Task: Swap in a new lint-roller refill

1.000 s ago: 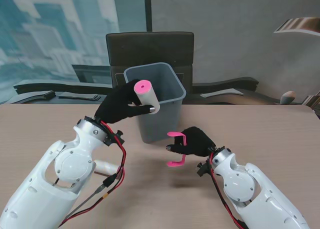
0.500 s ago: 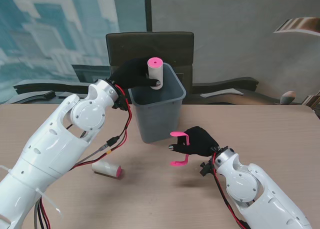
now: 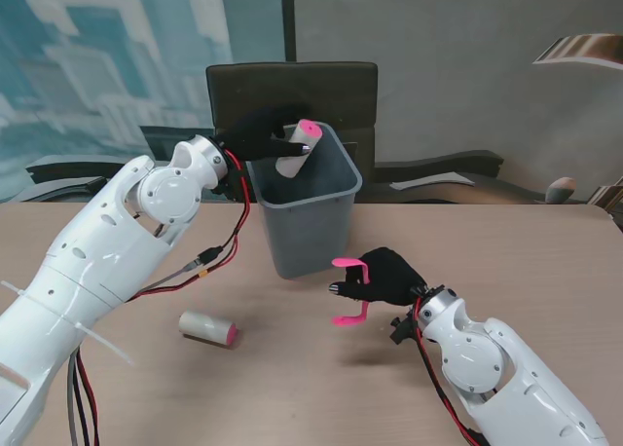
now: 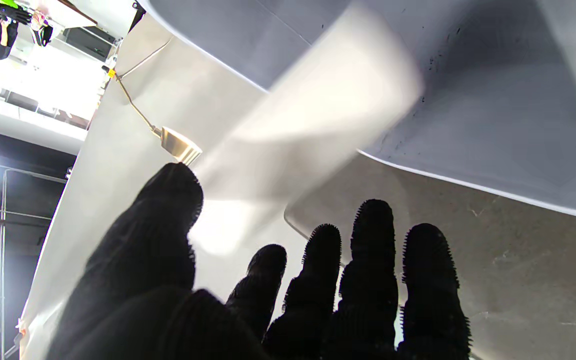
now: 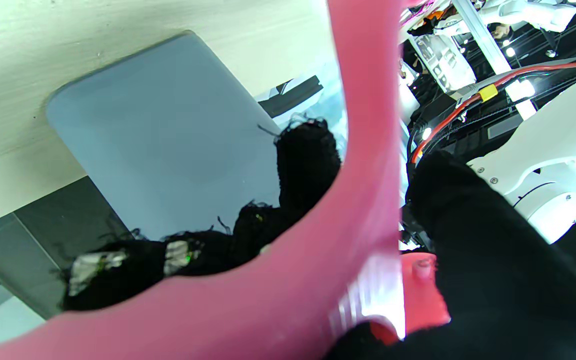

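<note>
Dropping the used roll is the step now: it tilts over the bin, left hand fingers spread, grip uncertain. Right hand clamps the pink handle beside the bin. Next, fetch the fresh refill near the bin.

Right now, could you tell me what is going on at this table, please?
The robot is swapping a lint-roller refill. Its left hand is over the grey bin with the used roll tilted at the opening; the left wrist view shows the fingers spread and the roll blurred, so it appears to be dropping in. The right hand holds the pink roller handle off the table. A fresh roll lies on the table to the left.
</note>
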You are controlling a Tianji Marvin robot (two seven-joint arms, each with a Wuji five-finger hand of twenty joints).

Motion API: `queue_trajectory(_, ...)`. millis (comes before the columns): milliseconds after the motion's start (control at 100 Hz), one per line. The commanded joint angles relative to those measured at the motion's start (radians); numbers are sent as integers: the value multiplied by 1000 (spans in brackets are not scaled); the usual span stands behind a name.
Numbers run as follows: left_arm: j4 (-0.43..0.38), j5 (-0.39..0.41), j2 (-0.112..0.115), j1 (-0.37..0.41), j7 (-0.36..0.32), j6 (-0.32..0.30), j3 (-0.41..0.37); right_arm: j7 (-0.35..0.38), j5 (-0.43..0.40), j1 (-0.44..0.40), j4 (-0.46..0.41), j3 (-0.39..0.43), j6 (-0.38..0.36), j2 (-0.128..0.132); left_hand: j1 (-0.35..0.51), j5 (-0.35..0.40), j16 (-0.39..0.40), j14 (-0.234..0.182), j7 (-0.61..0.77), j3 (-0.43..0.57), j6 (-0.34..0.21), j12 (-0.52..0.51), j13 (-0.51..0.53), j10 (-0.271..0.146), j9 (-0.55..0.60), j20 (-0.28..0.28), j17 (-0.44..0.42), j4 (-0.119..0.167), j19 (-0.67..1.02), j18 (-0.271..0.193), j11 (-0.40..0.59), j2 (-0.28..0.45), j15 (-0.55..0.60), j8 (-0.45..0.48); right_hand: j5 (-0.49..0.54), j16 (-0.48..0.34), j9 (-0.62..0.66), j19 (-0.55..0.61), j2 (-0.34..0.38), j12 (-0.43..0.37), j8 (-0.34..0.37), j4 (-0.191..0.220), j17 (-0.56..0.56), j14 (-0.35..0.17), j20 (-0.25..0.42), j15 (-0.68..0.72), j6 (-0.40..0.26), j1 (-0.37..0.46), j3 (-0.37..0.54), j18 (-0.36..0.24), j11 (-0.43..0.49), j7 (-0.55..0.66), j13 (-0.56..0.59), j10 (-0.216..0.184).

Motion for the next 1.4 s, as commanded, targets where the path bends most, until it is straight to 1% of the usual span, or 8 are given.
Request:
queue_trajectory(0, -10, 15, 1, 3, -11, -7, -13, 9, -2, -6, -4, -2, 3, 0, -28, -44, -16, -23, -35, 0, -6, -29, -38, 4, -48, 14, -15, 17, -19, -24, -15, 26, -21, -16, 66, 10, 78, 199, -53, -11, -6, -36, 53, -296, -40, 108, 108, -28, 33, -257, 123, -19, -27, 71)
queue_trajectory(280, -105, 77, 25, 87, -8, -49, -94, -3, 6, 0, 2, -10, 9, -5, -72, -47, -20, -20, -54, 1, -17, -34, -47, 2, -57, 13, -21, 6, -39, -24, -20, -18, -36, -14, 51, 7, 77, 199, -34, -14, -13, -61, 51, -291, -48, 108, 114, -134, 35, -249, 114, -33, -27, 73)
queue_trajectory(350, -159, 103, 35, 146, -8, -68, -139, 1, 10, 0, 3, -10, 11, -4, -79, -23, -17, -22, -33, 48, 30, -19, -21, -3, -10, 22, -5, 3, -41, -17, 5, -41, -31, 19, 48, 6, 78, 199, -4, -16, -15, -66, 50, -287, -53, 108, 124, -164, 31, -240, 109, -36, -27, 78)
queue_trajectory(520, -314, 207, 64, 352, 3, -154, -283, 7, 19, 6, 11, -13, 22, -4, -102, 38, -24, -26, 30, 168, 31, -1, 11, -10, 43, 22, 20, -5, -45, -11, 24, -98, -34, 102, 50, 5, 78, 199, 20, -16, -17, -67, 50, -283, -55, 109, 132, -169, 27, -233, 105, -36, -27, 86)
queue_trajectory(730, -548, 250, 97, 665, -72, -253, -508, 22, 27, 12, 19, -22, 30, -2, -84, 111, -51, -28, 64, 256, -29, -19, 4, -22, 71, -4, 9, -26, -103, -1, -12, -153, -89, 130, 50, 3, 78, 199, 26, -15, -18, -65, 50, -284, -55, 109, 131, -155, 19, -232, 105, -35, -27, 87)
queue_trajectory(880, -643, 345, 114, 852, -112, -338, -636, 28, 32, 17, 22, -26, 36, -2, -62, 148, -67, -37, 97, 302, -67, -28, -1, -32, 85, -11, 4, -45, -139, -2, -40, -181, -129, 151, 52, 3, 78, 199, 26, -15, -18, -63, 50, -285, -55, 109, 132, -147, 17, -231, 105, -34, -28, 87)
queue_trajectory(1020, -650, 426, 119, 943, -118, -352, -672, 35, 35, 20, 27, -31, 37, -1, -71, 233, -68, -31, 187, 310, -145, -25, -1, -44, 130, -6, 1, -71, -166, 6, -48, -190, -139, 204, 52, 2, 78, 199, 28, -15, -19, -61, 50, -284, -55, 109, 131, -141, 15, -231, 105, -33, -28, 87)
queue_trajectory(1390, -509, 716, 126, 921, -21, -239, -546, 50, 43, 17, 28, -24, 36, 2, -124, 205, -69, -33, 155, 333, -144, -30, -14, -46, 109, 11, 0, -105, -184, 4, -65, -225, -158, 155, 51, 1, 78, 199, 27, -14, -20, -58, 50, -285, -55, 109, 131, -128, 12, -231, 104, -33, -28, 87)
